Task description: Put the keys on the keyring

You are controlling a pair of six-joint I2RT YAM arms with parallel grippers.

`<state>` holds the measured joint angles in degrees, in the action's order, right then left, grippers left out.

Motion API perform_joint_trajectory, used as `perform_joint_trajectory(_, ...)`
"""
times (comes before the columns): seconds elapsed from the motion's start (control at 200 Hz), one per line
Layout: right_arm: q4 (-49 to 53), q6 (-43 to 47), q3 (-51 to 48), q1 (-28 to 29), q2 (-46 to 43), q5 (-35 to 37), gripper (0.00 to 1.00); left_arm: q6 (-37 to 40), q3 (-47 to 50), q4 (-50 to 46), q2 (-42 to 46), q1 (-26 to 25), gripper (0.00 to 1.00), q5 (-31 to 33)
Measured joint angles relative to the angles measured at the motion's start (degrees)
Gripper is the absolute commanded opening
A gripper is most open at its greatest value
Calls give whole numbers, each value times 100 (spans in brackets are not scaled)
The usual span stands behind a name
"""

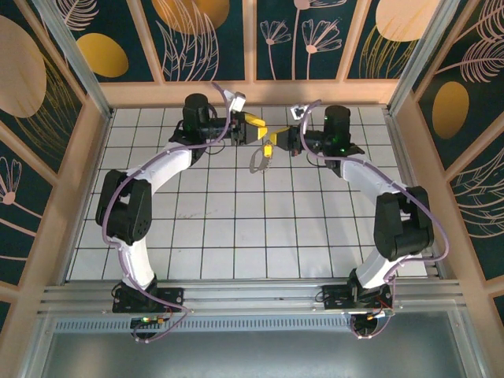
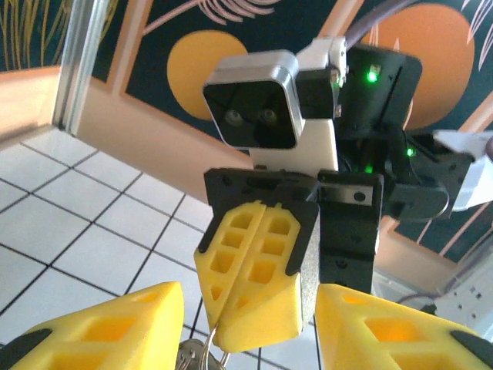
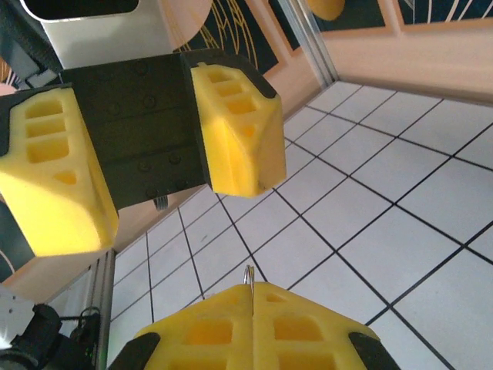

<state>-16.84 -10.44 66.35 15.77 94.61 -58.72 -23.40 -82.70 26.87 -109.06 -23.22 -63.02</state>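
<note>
The right gripper [image 2: 250, 320] pinches the keyring [image 2: 215, 349] at the bottom centre of the left wrist view, a key [image 2: 190, 357] dangling beside it, while the left gripper [image 3: 162, 196] stands open and empty; whether the key is threaded I cannot tell.
</note>
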Motion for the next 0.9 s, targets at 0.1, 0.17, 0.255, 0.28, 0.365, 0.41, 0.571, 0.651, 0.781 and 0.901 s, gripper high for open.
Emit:
perform_joint_trajectory(0.1, 160, 83, 105, -15, 85, -94, 0, 291, -127, -404, -133, 4, 49, -105)
perform_joint_trajectory(0.17, 247, 122, 142, -33, 107, -149, 0, 444, -155, -640, -199, 11, 49, -133)
perform_joint_trajectory(0.255, 317, 146, 177, -50, 114, -186, 0, 560, -155, -824, -245, 28, 49, -155)
perform_joint_trajectory(0.28, 334, 149, 184, -59, 114, -188, 0, 586, -155, -855, -256, 35, 49, -164)
perform_joint_trajectory(0.365, 341, 160, 186, -66, 114, -229, 0, 627, -166, -916, -278, 44, 49, -197)
perform_joint_trajectory(0.41, 343, 160, 186, -70, 114, -247, 0, 629, -170, -920, -286, 48, 49, -223)
perform_joint_trajectory(0.571, 337, 155, 186, -70, 114, -273, 0, 623, -173, -914, -289, 48, 48, -291)
perform_joint_trajectory(0.651, 308, 129, 186, -70, 114, -293, 0, 612, -173, -894, -308, 48, 48, -326)
perform_joint_trajectory(0.781, 199, 72, 186, -70, 118, -310, 0, 505, -173, -776, -354, 48, 47, -404)
perform_joint_trajectory(0.901, 155, 44, 186, -70, 146, -315, 0, 400, -168, -634, -363, 48, 46, -431)
